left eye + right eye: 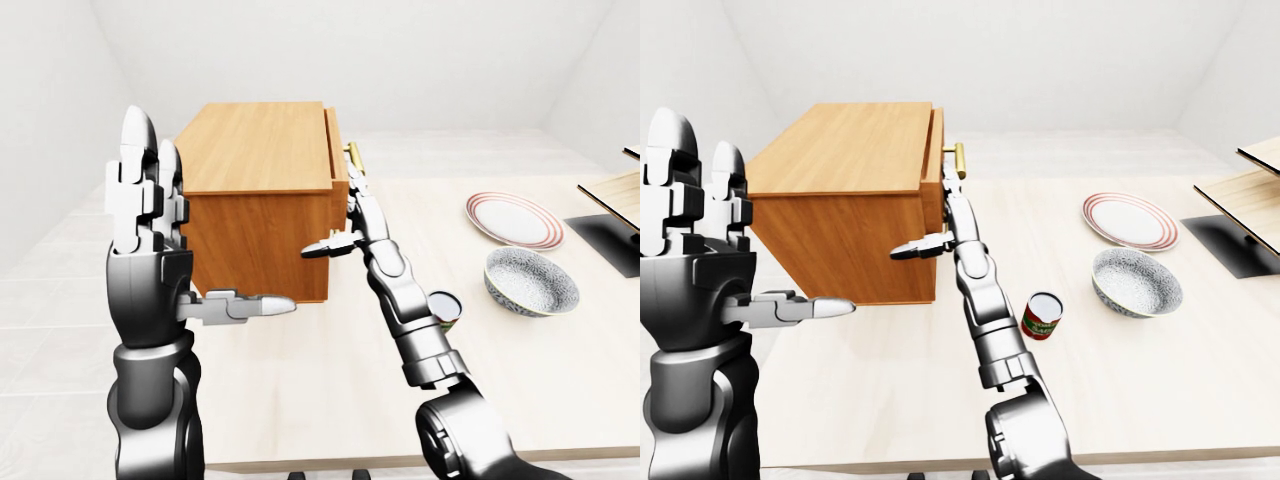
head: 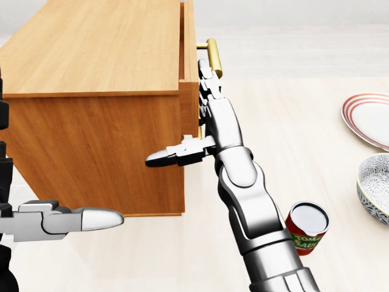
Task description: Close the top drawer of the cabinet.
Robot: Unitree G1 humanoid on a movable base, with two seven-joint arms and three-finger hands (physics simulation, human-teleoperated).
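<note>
Wooden top drawer (image 2: 189, 73) nearly flush, upper centre; right hand (image 2: 203, 115) flat-open against its face; left hand (image 1: 150, 215) open, empty; can (image 1: 1042, 316) unobstructed only in right-eye view.

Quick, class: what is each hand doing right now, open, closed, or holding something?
Left hand: open, fingers raised, holding nothing, apart from the cabinet.
Right hand: open, fingers flat against the top drawer front beside its handle, gripping nothing.
</note>
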